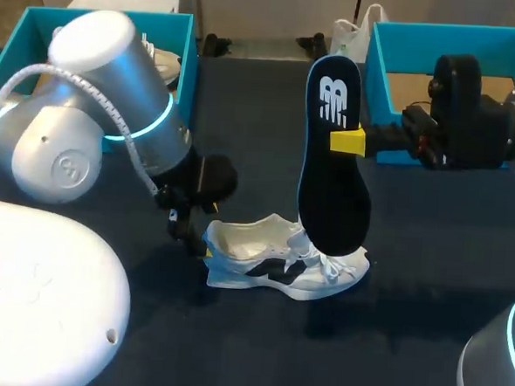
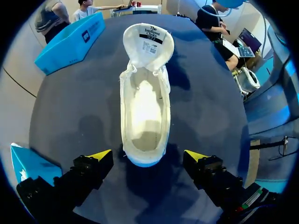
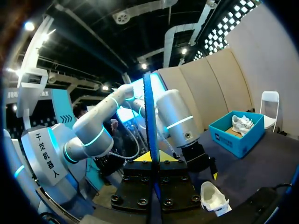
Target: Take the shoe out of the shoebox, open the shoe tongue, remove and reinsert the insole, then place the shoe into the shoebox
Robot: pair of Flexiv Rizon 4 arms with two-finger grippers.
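The white shoe (image 1: 279,266) lies on the dark table with its tongue (image 2: 148,43) folded forward and its inside bare. My left gripper (image 1: 192,239) is at the heel; in the left wrist view the left gripper (image 2: 148,159) is open, one yellow fingertip either side of the heel and touching nothing. My right gripper (image 1: 346,142) is shut on the black insole (image 1: 333,176), which hangs upright over the shoe's toe. Seen edge-on in the right wrist view, the insole (image 3: 148,126) rises between the right gripper's (image 3: 150,157) tips, with the shoe (image 3: 215,198) below.
A blue shoebox (image 1: 12,51) at the back left holds another white shoe (image 1: 165,65). A second blue shoebox (image 1: 381,56) stands at the back right, behind my right wrist. My left arm's big grey joint (image 1: 88,104) fills the left foreground.
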